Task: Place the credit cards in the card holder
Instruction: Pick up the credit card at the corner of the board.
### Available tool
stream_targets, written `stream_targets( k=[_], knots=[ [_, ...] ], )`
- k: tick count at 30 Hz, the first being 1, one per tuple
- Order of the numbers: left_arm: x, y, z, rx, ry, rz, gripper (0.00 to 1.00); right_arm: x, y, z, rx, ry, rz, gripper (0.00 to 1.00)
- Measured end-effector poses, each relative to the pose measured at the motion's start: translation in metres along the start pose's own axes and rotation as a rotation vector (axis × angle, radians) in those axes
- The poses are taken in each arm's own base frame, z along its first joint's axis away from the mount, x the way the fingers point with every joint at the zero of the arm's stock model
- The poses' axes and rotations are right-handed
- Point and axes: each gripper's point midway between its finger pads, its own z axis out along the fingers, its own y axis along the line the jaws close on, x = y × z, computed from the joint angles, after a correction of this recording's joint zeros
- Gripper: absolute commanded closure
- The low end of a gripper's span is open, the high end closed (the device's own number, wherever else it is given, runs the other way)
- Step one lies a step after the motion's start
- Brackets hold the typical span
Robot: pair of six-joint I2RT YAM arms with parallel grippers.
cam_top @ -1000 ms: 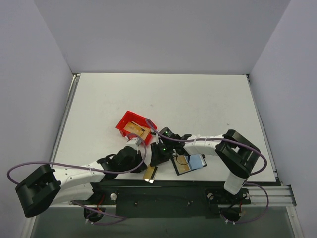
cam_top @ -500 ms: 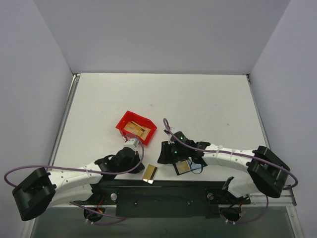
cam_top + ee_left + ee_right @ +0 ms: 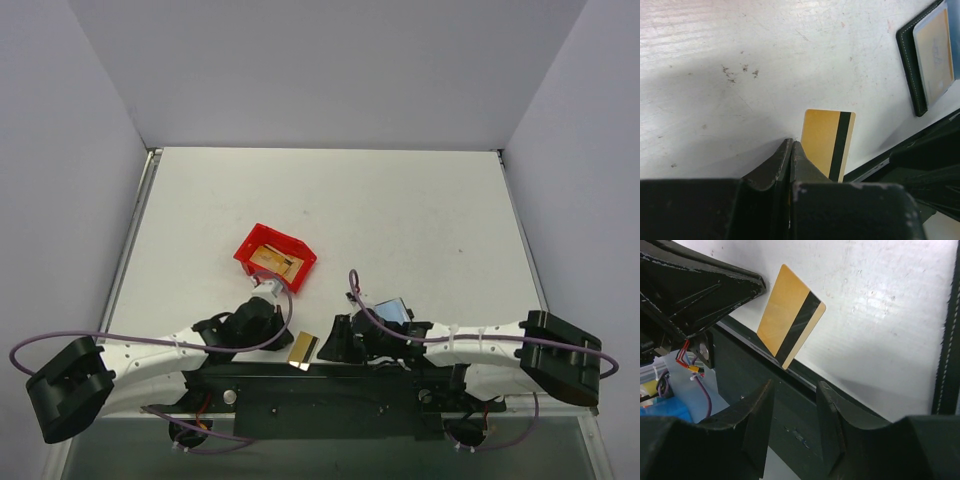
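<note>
The left tool [image 3: 791, 145] lies low over the desk [image 3: 400, 210] with its 2 fingers [image 3: 775, 165] pressed together and nothing between them. 1 loose credit card [image 3: 827, 142] lies flat, dark stripe up, just ahead of those closed tips and slightly to 1 side. Whether it touches them cannot be told.

The right tool [image 3: 795, 390] points at the same card from the opposite side, its jaws partly apart and empty. The card lies just ahead of the gap and is not yet between the fingers. The card therefore sits between the 2 tools at the near edge of the desk. In the right wrist view, 1 corner reaches over the dark rail [image 3: 805, 420] below that edge.

The card holder [image 3: 392, 310] lies open on the desk just behind the right tool, on the far side of that arm, pale blue inside facing up. In the left wrist view it sits beyond the loose card, well ahead of the left tool, and a second card [image 3: 936, 55] shows under its clear pocket.

The red bin [image 3: 250, 250] stands farther up the desk, beyond the left tool, with more gold-tan cards [image 3: 275, 262] inside it.
</note>
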Motion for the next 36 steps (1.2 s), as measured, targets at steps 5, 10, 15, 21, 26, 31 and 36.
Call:
stream_targets(
  k=[5,10,15,21,26,31,36],
  knots=[
    [0.01,-0.01,0.0,0.034,0.027,0.024,0.98,0.009,0.004,0.003,-0.02,-0.022,0.039,0.62],
    [0.025,-0.02,-0.004,0.063,0.06,0.035,0.98,0.016,0.008,0.01,-0.021,-0.034,0.058,0.61],
    [0.029,-0.018,-0.008,0.061,0.057,0.02,0.98,0.017,0.004,0.016,-0.01,-0.045,0.087,0.62],
    [0.029,-0.015,-0.009,0.049,0.046,0.011,0.99,0.017,-0.002,0.014,0.014,-0.052,0.092,0.62],
    [0.028,-0.016,-0.008,0.048,0.046,0.007,0.99,0.016,-0.003,0.013,0.02,-0.061,0.098,0.62],
    [0.028,-0.017,-0.007,0.047,0.046,0.004,0.99,0.017,0.0,0.016,0.003,-0.057,0.112,0.62],
    [0.028,-0.017,-0.007,0.047,0.045,0.004,0.99,0.026,-0.002,0.022,0.008,-0.017,0.126,0.63]
  ],
)
